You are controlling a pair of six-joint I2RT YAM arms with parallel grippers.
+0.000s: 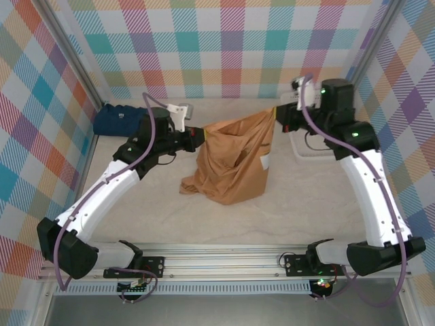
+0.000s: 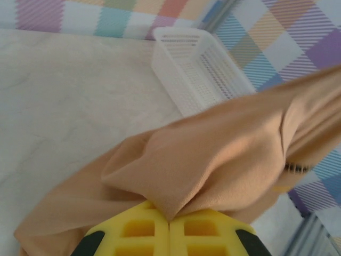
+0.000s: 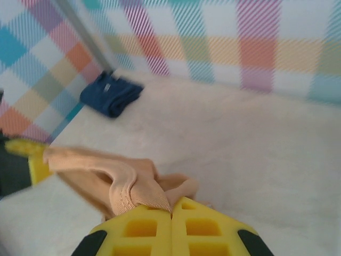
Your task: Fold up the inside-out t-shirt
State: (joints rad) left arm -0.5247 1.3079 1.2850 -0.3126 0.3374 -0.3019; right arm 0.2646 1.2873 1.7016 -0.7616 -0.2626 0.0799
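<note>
Left tool [image 2: 169,218]: closed on a pinch of the tan t-shirt [image 1: 234,163]. In my wrist view, a peak of cloth runs straight into the line where the yellow pads [image 2: 138,229] meet.
Right tool [image 3: 171,213]: closed too, and gripping a stitched, rolled edge of the same garment.
Where the shirt is: slung between the two tools, with its top edge stretched from one to the other. The body droops beneath them, and the lowest folds are heaped on the tabletop [image 1: 136,210] below the left tool.
White tag [image 1: 264,163]: shows on the outside face, below the right tool.
How it will handle: I judge it light, limp and thin. It has no stiffness, so it sags wherever it is unsupported and will swing if I move fast. It is not fragile, but the knit may stretch.
Where to hold: I would grip at hems, shoulder seams or the collar. The doubled cloth there gives the pads more bite than a single layer.
Slip risk: both holds look small, so a hard pull apart could drag the cloth free.
Nearby: a folded navy shirt [image 1: 119,120] lies well beyond the left tool, and a white basket [image 2: 197,69] sits near the right tool.
</note>
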